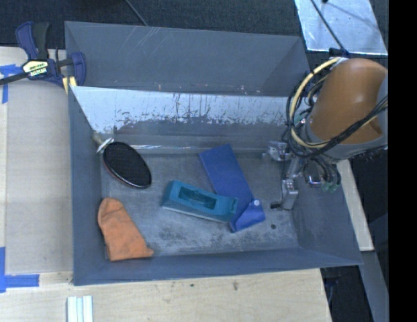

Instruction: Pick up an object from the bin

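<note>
Hanging low at the right end of the grey bin (195, 59), the tool (289, 196), apart or together I cannot tell, stands just beside a small blue block (248, 215), beyond which lie a long blue slab (223, 170), a teal case (195, 200), a black oval brush (126, 164) and an orange cloth (121, 230).

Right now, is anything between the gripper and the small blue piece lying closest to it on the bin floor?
Nothing visible. The gripper hangs over the right of the bin floor, and only bare floor separates it from the small blue piece. The long blue slab and teal block lie beyond that piece, farther left.
</note>
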Available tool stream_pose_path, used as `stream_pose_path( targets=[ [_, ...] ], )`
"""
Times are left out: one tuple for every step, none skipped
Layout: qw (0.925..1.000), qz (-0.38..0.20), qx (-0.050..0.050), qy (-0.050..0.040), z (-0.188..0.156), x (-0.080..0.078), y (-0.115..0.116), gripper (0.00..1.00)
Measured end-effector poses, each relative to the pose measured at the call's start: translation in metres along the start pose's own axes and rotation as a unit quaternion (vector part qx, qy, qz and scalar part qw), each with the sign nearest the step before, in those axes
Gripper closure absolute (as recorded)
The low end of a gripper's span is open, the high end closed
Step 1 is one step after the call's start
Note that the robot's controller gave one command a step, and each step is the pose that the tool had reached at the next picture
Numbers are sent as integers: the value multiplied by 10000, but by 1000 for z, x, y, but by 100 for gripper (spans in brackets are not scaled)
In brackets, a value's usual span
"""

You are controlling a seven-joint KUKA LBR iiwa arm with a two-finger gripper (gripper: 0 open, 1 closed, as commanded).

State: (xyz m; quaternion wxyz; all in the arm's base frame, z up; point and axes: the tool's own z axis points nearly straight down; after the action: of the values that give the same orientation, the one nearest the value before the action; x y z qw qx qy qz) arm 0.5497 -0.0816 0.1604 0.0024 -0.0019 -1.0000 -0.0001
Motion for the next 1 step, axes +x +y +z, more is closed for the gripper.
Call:
stream_pose_path(
  targets=[
    [10000,-13,5,-42,-5,-2,0,0]
  ],
)
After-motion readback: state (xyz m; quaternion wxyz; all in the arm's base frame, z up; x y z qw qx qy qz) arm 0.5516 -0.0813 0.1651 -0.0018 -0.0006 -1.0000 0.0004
